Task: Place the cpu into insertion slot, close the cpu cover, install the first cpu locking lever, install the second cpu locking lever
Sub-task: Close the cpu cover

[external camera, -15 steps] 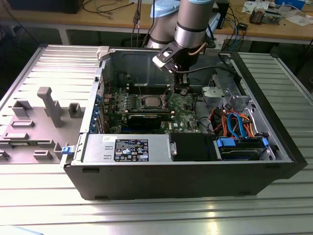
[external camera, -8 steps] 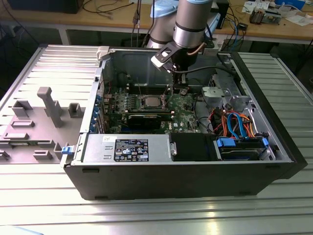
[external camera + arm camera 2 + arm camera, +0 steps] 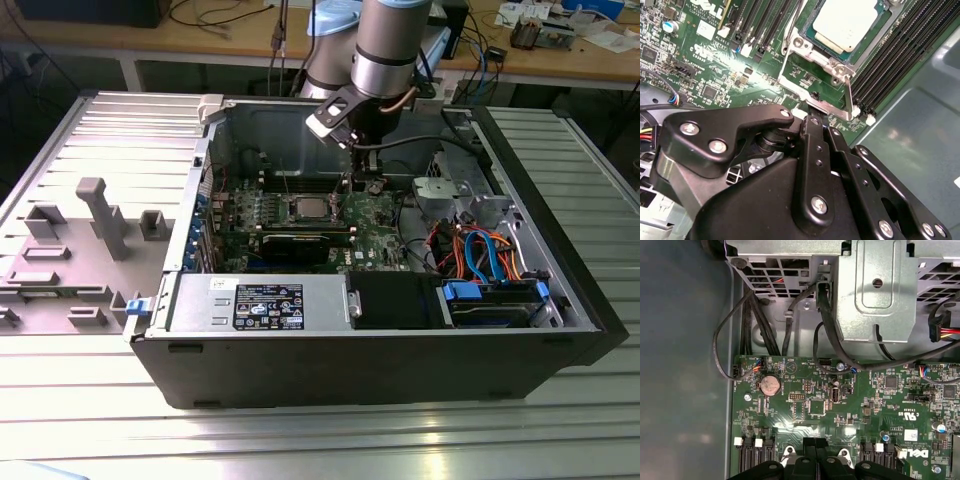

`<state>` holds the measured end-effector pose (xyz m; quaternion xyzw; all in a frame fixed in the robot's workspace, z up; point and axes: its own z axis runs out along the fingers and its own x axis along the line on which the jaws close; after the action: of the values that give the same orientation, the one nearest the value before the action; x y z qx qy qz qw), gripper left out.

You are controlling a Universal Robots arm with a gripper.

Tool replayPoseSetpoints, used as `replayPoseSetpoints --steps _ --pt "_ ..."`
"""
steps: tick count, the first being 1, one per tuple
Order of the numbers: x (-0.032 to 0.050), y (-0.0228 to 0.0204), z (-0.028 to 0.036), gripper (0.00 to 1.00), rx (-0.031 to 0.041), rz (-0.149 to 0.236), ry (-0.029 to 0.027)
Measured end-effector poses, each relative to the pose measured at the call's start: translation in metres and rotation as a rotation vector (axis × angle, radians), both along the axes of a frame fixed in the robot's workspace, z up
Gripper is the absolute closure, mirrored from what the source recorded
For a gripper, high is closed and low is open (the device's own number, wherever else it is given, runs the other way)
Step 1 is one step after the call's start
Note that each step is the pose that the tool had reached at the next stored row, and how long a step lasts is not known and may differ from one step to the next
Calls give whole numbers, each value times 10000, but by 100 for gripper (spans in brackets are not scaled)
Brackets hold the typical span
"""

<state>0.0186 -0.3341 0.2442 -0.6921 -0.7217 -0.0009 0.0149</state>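
Note:
The cpu (image 3: 845, 22) lies flat in the insertion slot (image 3: 305, 210), its silver-grey top facing up. The cpu cover (image 3: 832, 62) is open, a thin silver frame swung up off the chip. One locking lever (image 3: 790, 35) runs along one side of the socket. The other locking lever (image 3: 848, 95) sticks out toward my gripper. My gripper (image 3: 812, 120) is shut, with its black fingertips right at the edge of the open silver cpu cover. In the exterior view my gripper (image 3: 355, 178) reaches into the open computer case, just beside the socket on the exterior view's right.
Long black memory slots (image 3: 890, 60) flank the socket. A black graphics card (image 3: 295, 243) lies in front of it. The power supply (image 3: 255, 303) and a drive bay with coloured cables (image 3: 480, 250) fill the case's front. Grey fixtures (image 3: 100, 215) stand outside the case.

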Motion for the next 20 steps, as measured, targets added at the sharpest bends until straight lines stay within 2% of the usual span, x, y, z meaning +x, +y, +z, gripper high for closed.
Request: replayPoseSetpoints --steps 20 --pt "-117 0 -6 89 0 0 0"
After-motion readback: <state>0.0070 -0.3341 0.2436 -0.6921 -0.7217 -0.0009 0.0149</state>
